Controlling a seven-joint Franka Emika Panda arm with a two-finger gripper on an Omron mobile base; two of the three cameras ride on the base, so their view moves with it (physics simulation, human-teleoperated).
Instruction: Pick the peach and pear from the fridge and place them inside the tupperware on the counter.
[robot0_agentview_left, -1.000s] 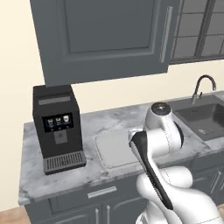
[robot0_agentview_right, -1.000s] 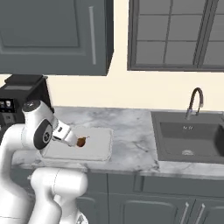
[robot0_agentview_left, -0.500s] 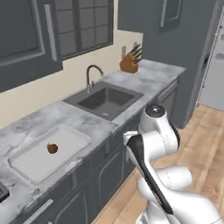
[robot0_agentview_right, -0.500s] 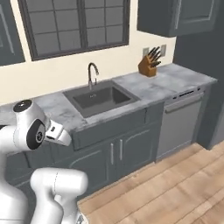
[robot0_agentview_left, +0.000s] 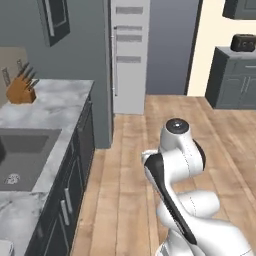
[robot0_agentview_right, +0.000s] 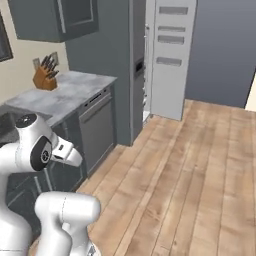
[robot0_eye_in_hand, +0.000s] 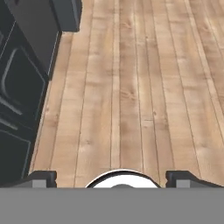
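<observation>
fridge (robot0_agentview_right: 170, 55) – top cut off | sink (robot0_agentview_left: 20, 157) – left part cut off

matt grey fridge (robot0_agentview_left: 129, 55), marbled stone counter (robot0_agentview_left: 47, 107) with smooth sheen, wooden knife block (robot0_agentview_left: 20, 91) on the counter, plank wood floor (robot0_eye_in_hand: 131, 87) with visible grain, matt dark cabinet fronts (robot0_agentview_left: 75, 165) below the counter

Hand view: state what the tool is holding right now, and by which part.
Nothing is held. The tool stands open, its two fingertips far apart with only bare wooden floor between and beyond them.
</observation>
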